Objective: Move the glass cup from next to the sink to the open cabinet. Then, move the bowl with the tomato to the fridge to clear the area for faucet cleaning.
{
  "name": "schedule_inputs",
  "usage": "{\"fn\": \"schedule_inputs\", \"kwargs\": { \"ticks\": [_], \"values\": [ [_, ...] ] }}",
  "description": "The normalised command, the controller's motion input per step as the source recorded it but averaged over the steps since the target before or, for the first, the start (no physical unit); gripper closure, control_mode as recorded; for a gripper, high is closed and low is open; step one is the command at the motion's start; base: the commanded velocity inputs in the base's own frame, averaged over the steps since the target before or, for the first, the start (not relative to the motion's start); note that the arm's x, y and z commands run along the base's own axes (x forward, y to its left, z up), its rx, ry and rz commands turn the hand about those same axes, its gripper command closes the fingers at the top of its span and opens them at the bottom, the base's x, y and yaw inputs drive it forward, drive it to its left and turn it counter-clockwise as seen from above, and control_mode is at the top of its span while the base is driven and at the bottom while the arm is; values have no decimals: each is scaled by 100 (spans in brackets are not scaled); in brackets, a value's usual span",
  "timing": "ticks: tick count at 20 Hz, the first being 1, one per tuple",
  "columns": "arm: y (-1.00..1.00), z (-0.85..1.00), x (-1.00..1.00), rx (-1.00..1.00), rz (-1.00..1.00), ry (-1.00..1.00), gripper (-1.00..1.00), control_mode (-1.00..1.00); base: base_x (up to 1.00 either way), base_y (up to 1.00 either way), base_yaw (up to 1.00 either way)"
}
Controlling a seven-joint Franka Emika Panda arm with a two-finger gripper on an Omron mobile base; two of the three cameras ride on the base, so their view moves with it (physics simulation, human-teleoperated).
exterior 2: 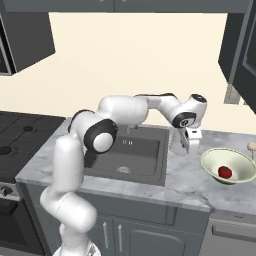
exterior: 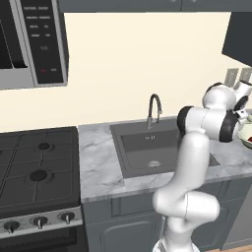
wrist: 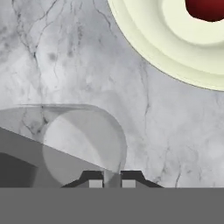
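Note:
The clear glass cup (wrist: 83, 146) stands on the marble counter just right of the sink, seen from above in the hand view. My gripper (wrist: 111, 180) has its two dark fingertips close together, with the cup's right wall pinched between them. In the right base view the gripper (exterior 2: 187, 146) points down at the counter with the faint cup (exterior 2: 176, 141) beside it. The pale green bowl (exterior 2: 215, 157) holding a red tomato (exterior 2: 225, 172) sits to the right of the gripper, apart from it. In the hand view the bowl (wrist: 157, 43) and tomato (wrist: 208, 8) lie at the upper right.
The sink (exterior 2: 130, 155) with its faucet (exterior: 154, 109) lies left of the cup. An open cabinet door (exterior 2: 245, 50) hangs above the bowl. A stove (exterior: 34, 167) and microwave (exterior: 29, 39) are far left. A small beige object (exterior 2: 251, 146) stands behind the bowl.

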Motion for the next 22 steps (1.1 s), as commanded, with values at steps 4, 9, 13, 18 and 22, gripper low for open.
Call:
{"fn": "schedule_inputs", "kwargs": {
  "ticks": [4,9,13,18,22],
  "values": [
    [92,74,-59,0,0,1,100,-100,0,0,0],
    [88,55,-78,-11,0,-3,100,-100,0,0,0],
    [68,50,-78,-17,0,-14,100,-100,0,0,0],
    [41,47,-71,-16,0,-21,100,-100,0,0,0],
    [14,63,-60,-9,0,-23,100,-100,0,0,0]
  ]
}}
